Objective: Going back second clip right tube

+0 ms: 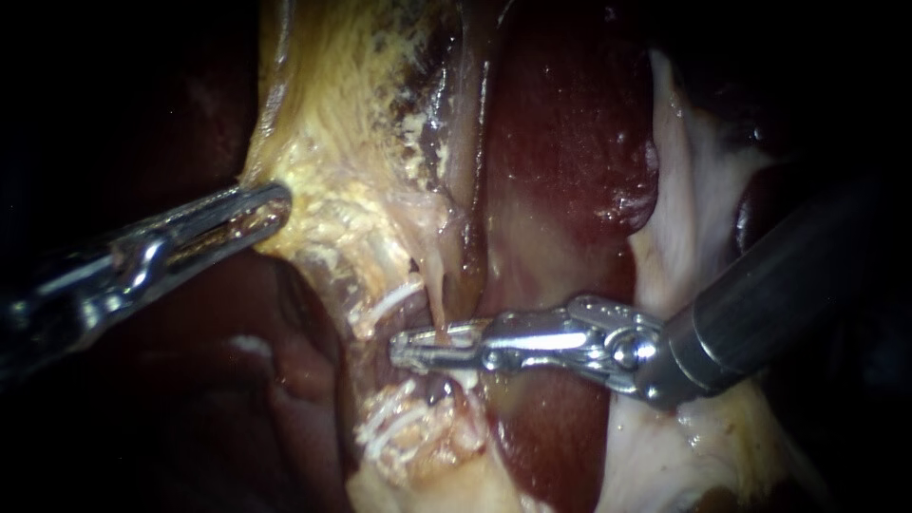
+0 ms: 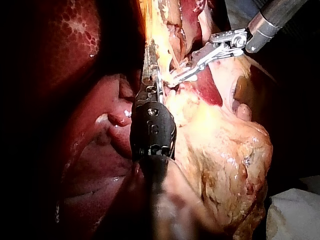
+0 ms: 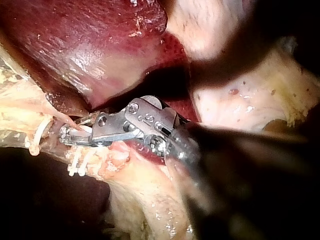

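**Right end effector at the thin tube, contact partly hidden**

The right instrument's end effector (image 1: 410, 349) lies level across the dissected field. Its jaws are closed. A thin tan tube (image 1: 437, 296) drops onto the upper jaw, but whether it passes between the jaws or behind them cannot be made out. A white clip (image 1: 394, 298) sits just beside that tube, on the translucent band next to it. White strands (image 1: 385, 429) below the jaws are too tangled in tissue to name. The left instrument's end effector (image 1: 275, 203) is closed on pale yellow tissue (image 1: 323, 123), and in the left wrist view its tips are sunk in it. Dark liver (image 1: 570, 114) lies behind. Both shafts are cut off at the frame edges. In the right wrist view the shaft is a dark blur covering the tissue under it.
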Controlling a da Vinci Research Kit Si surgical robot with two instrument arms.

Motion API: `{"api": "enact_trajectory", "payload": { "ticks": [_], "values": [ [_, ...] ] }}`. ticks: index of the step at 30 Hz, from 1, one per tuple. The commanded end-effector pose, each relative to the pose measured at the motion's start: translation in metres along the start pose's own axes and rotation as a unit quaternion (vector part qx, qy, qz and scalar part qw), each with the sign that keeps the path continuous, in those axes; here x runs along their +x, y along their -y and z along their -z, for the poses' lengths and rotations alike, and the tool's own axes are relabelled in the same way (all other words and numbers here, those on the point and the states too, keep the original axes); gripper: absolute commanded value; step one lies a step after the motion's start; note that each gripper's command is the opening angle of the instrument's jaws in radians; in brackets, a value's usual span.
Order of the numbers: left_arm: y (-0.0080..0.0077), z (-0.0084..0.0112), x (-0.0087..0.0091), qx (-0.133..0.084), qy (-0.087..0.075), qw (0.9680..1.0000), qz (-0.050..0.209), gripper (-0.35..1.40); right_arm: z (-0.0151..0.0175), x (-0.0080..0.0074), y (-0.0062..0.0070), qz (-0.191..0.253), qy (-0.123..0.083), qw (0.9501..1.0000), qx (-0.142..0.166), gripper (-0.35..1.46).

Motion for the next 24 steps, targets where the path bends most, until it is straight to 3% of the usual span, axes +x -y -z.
{"api": "enact_trajectory", "payload": {
  "ticks": [1,5,6,8,10,16,24],
  "values": [
    [0.0000,0.0000,0.0000,-0.001,0.000,1.0000,0.000,-0.35,0.0000,0.0000,0.0000,0.000,0.000,1.0000,0.000,-0.35],
    [0.0001,0.0000,0.0000,-0.001,0.000,1.0000,0.000,-0.35,0.0000,0.0000,0.0000,0.000,0.000,1.0000,0.000,-0.35],
    [0.0001,0.0000,0.0000,-0.001,0.000,1.0000,0.000,-0.35,0.0000,0.0000,0.0000,0.000,0.000,1.0000,0.000,-0.22],
    [0.0001,0.0000,0.0000,-0.001,0.000,1.0000,0.000,-0.35,0.0000,0.0001,-0.0001,0.009,0.000,1.0000,0.000,0.28],
    [0.0001,0.0000,0.0000,-0.001,0.000,1.0000,0.000,-0.35,0.0000,0.0002,-0.0003,0.026,0.001,0.9997,-0.002,0.53],
    [0.0001,0.0000,0.0000,-0.001,0.000,1.0000,0.000,-0.35,0.0003,0.0005,-0.0009,0.060,-0.013,0.9981,0.004,0.60],
    [0.0000,0.0000,0.0000,-0.001,0.000,1.0000,0.000,-0.35,0.0023,0.0016,-0.0008,0.100,-0.012,0.9949,0.007,0.60]
  ]
}}
